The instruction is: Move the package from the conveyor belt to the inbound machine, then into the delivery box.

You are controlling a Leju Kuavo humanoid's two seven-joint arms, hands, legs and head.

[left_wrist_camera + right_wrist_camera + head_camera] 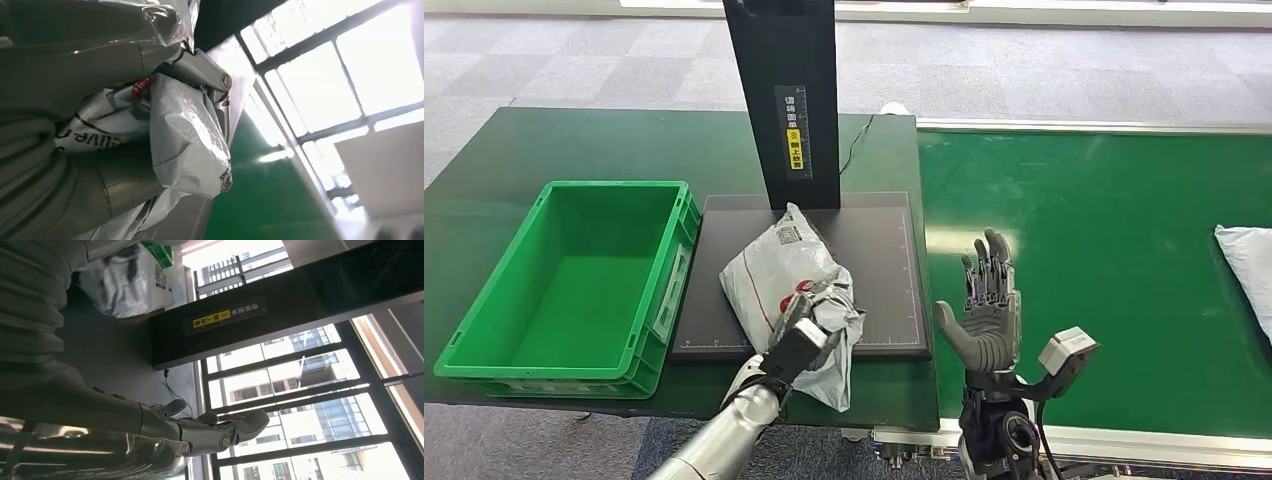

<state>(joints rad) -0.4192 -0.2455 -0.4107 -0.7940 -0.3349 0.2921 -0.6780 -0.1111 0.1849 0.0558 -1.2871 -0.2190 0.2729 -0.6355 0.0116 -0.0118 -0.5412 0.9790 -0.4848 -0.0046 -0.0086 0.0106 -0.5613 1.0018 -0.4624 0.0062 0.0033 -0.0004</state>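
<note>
Far left: the green delivery box (564, 290) stands on the dark tabletop (494, 160), open side up, nothing visible inside. Just beside it lies the inbound machine (874, 260), a flat black platform with a black upright column (782, 100) at its back. The package (789, 280), a crumpled grey-white mailer bag, rests on the platform's near left part, its lower corner hanging past the front edge. My left hand (809, 325) holds that near end, its fingers (200, 70) wrapped into the loose plastic. Right of the platform, my right hand (986, 310) is raised over the edge of the green conveyor belt (1104, 260), fingers spread wide, holding nothing. A second white parcel (1249, 265) lies at the belt's far right.

Risk, as I judge it: my grasp catches mostly slack film, so on lifting toward the box the bag may slip out, or drag and snag on the box's near wall.
</note>
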